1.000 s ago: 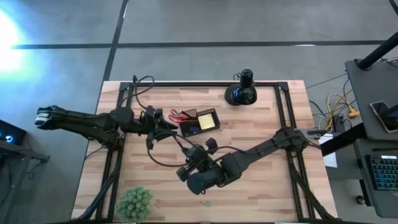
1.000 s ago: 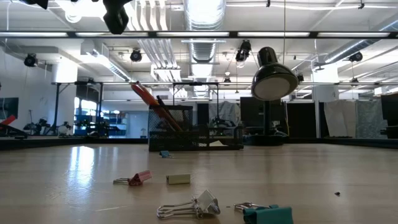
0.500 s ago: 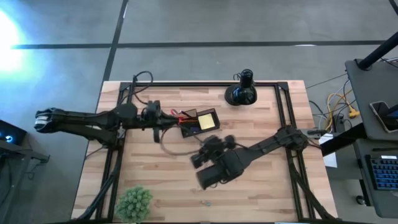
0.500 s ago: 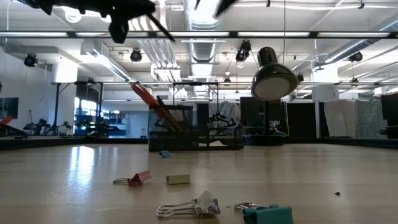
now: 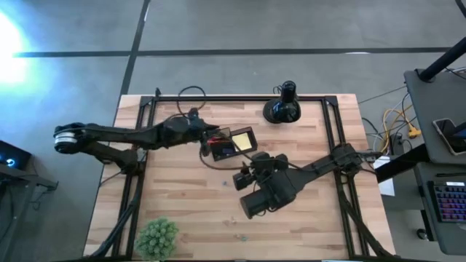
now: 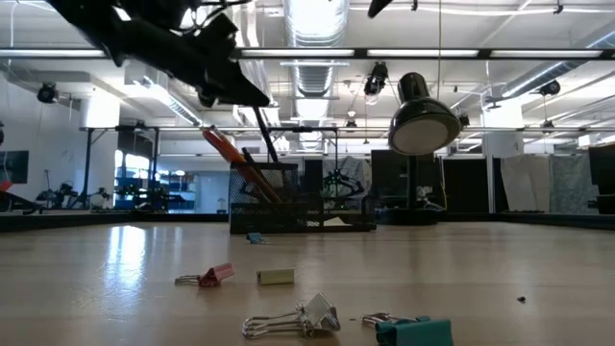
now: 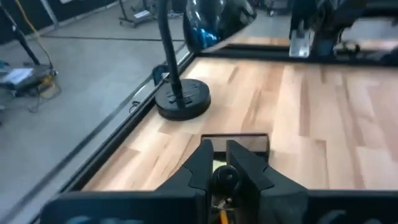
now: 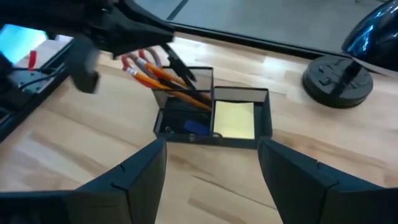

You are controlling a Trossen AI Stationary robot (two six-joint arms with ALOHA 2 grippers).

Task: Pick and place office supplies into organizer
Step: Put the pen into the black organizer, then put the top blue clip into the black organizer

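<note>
The organizer (image 8: 211,118), a dark mesh box, stands on the table at the far middle (image 5: 234,142). It holds a yellow sticky-note pad (image 8: 235,119), orange pencils (image 8: 161,78), red-handled scissors (image 8: 134,59) and a small blue piece (image 8: 196,127). My left gripper (image 5: 210,138) hangs just left of and above it, shut on a thin black pen (image 6: 267,139). On the organizer's near side my right gripper (image 5: 244,176) is open with nothing between its fingers (image 8: 143,171). My left gripper pinches the black pen's upper end (image 7: 224,177) between its two fingers. The fingers come slanting down from the table's left. The pen hangs tilted below them, and its lower end (image 6: 278,161) reaches the organizer's tall compartment.
A black lamp stands at the far edge on a round base (image 5: 282,109), its head (image 6: 423,120) over the table. A green plant ball (image 5: 156,236) sits at the near left. On the near part of the table lie binder clips (image 6: 307,317) and a small yellow piece (image 6: 276,277).
My left gripper has travelled toward the table's far edge to the organizer and come down, bringing the black pen over it. My right gripper has drawn away from the left arm toward the table's right, and has stopped on the organizer's near side.
</note>
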